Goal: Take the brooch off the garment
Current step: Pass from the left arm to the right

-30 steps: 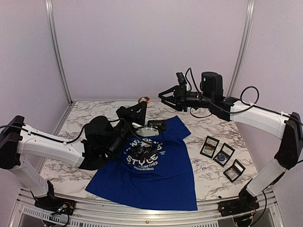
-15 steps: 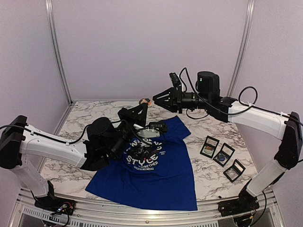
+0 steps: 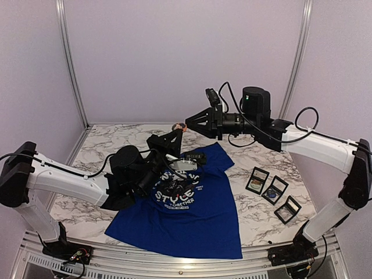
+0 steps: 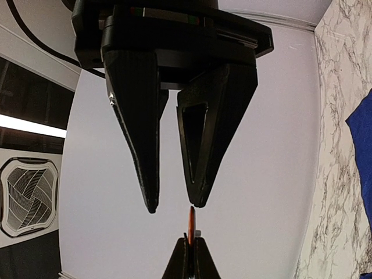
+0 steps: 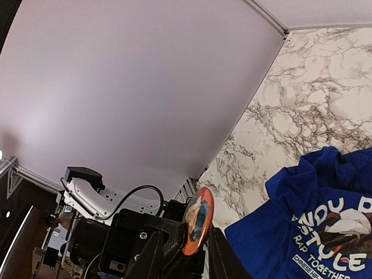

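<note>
Over on the left, the left arm reaches across the marble table, its forearm lying over the near left part of the garment, and its wrist turns upward. The left gripper points up with its fingers clamped on the lower edge of the brooch, a round badge with an orange rim and a small picture on its face. It is held in the air above the far middle of the table, clear of the cloth. Below and nearer, the royal-blue T-shirt lies spread on the table, chest up, with a panda graphic and white lettering. Just right of the brooch, the right gripper points leftward at it, fingers parted and gripping nothing, the tips close to the badge's right edge but not touching it. Farther right, three small black display boxes lie in a row on the table, well apart from the shirt.
</note>
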You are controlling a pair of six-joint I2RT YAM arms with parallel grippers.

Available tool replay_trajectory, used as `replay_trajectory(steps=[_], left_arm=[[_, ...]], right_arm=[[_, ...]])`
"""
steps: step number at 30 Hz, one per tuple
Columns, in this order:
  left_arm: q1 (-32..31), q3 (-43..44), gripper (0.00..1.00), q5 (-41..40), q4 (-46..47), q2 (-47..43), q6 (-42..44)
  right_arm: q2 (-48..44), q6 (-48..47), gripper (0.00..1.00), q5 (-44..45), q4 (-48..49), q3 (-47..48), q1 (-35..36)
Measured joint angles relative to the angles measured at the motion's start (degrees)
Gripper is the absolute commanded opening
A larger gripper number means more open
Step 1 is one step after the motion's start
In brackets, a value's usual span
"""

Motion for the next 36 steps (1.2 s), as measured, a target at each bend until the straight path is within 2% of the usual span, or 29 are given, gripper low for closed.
replay_trajectory(steps=[7, 19, 24, 36], left_arm=[[0.07, 0.04, 0.00, -0.11, 0.35, 0.44, -0.07], [0.39, 0.11, 0.00, -0.48, 0.48, 0.79, -0.39], [0.44, 0.11, 0.00, -0.55, 1.25, 1.01, -0.37], [0.44, 0.11, 0.00, -0.52, 1.77, 1.14, -0.11]], right_arm=[[0.09, 0.50, 0.19, 0.17, -0.04, 0.00, 0.20], [1.18, 0.81, 0.16, -0.07, -0.04, 0.11, 0.31], [1.22, 0.92, 0.11, -0.02, -0.02, 0.11, 0.31], [1.49, 1.09, 0.11, -0.26, 0.04, 0.11, 0.33]])
